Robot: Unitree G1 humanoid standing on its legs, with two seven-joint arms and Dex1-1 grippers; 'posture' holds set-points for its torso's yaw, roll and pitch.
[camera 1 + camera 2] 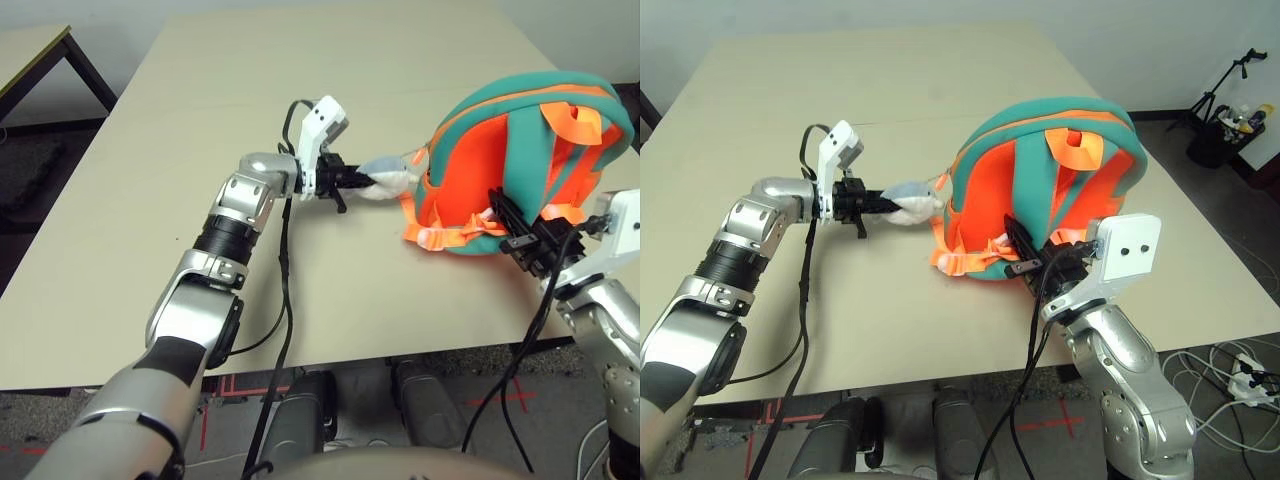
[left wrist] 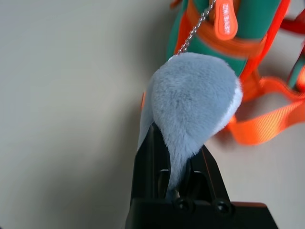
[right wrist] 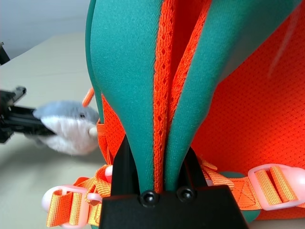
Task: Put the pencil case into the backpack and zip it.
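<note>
The backpack [image 1: 520, 160] stands on the table [image 1: 200, 150], toward my right, straps facing me. Its shark charm [image 1: 392, 177] stretches out to the left of it, between the fingers of my left gripper [image 1: 352, 182]. My right gripper [image 1: 512, 225] sits at the backpack's near edge, fingers either side of a strap [image 3: 159, 95].

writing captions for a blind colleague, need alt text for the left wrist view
The left end effector is shut on a grey plush shark charm, which hangs by a small chain from the teal and orange backpack just beyond it. Orange straps trail onto the beige table.
</note>
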